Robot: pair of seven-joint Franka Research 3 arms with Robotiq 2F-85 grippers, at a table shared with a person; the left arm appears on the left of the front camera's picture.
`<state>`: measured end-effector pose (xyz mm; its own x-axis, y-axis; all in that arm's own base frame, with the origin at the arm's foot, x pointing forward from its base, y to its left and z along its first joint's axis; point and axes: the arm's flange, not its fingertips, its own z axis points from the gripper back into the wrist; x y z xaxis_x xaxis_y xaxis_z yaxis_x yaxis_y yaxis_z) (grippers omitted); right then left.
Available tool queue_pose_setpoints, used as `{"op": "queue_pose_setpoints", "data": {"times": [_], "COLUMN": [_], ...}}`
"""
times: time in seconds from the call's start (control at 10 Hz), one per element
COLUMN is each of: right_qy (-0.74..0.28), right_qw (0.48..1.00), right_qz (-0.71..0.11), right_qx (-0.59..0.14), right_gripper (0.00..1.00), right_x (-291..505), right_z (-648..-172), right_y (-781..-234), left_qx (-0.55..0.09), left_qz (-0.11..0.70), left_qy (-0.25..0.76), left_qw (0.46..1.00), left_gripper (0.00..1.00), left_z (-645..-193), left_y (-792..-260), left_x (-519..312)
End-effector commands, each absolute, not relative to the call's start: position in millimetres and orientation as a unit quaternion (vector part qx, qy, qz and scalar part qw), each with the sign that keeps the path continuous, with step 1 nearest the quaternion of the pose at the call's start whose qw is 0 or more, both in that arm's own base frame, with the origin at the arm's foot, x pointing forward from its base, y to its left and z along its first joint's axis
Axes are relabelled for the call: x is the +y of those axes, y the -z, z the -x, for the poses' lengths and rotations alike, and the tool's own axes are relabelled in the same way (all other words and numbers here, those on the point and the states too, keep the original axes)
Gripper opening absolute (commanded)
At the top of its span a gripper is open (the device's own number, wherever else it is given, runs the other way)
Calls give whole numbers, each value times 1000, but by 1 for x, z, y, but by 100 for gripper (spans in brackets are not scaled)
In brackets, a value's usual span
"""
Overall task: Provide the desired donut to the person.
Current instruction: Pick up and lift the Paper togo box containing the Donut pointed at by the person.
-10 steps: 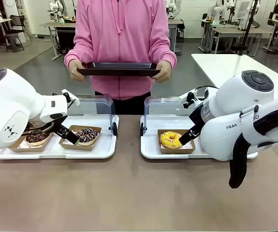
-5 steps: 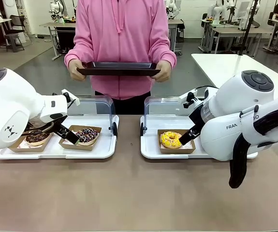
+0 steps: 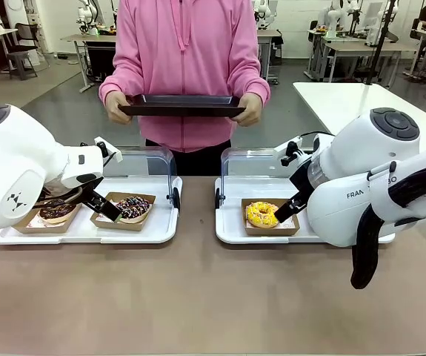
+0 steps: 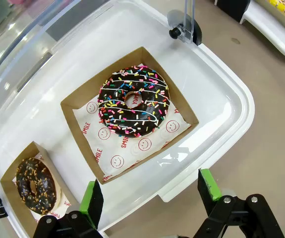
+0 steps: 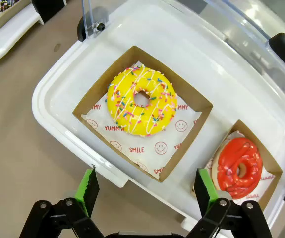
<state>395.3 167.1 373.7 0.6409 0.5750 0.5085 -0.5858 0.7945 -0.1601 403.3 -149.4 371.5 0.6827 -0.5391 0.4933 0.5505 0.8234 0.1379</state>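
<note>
Brown counter [image 3: 198, 297] is shared with a person [image 3: 187, 44] in a pink hoodie, by whom a black tray [image 3: 181, 106] is held level at the far side. 2 white tubs with raised clear lids are set side by side on the counter.

In the left tub [image 3: 87, 237], a chocolate sprinkled donut [image 4: 134, 101] and a second chocolate donut [image 4: 35, 184] are each seated in a cardboard box lined with printed paper. The left gripper [image 4: 149, 191] is held above the near edge of this tub, its fingers spread wide and nothing pinched, with the sprinkled donut's box framed between them.

In the right tub [image 3: 227, 230], a yellow sprinkled donut [image 5: 141, 100] and a red glazed donut [image 5: 239, 167] are boxed the same way. The right gripper [image 5: 146, 191] is poised over the yellow donut's box, likewise spread wide and holding nothing. No donut is touched by either gripper.
</note>
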Motion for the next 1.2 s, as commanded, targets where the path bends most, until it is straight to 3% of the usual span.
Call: {"op": "queue_pose_setpoints", "data": {"times": [0.0,0.4,0.7,1.1], "right_qy": [-350,-451,-487,-467], "right_qw": [898,851,809,783], "right_qz": [-17,-106,-155,-191], "right_qx": [-265,-249,-291,-363], "right_gripper": [100,100,100,100], "right_x": [165,40,-36,-84], "right_z": [-388,-306,-286,-286], "right_y": [-397,-502,-514,-501], "left_qx": [-251,-264,-320,-376], "left_qz": [46,127,151,166], "left_qy": [334,382,393,376], "left_qw": [907,877,849,831], "left_gripper": [100,100,100,100], "left_z": [-391,-297,-251,-246], "left_y": [-388,-453,-455,-440], "left_x": [-145,-36,30,64]}}
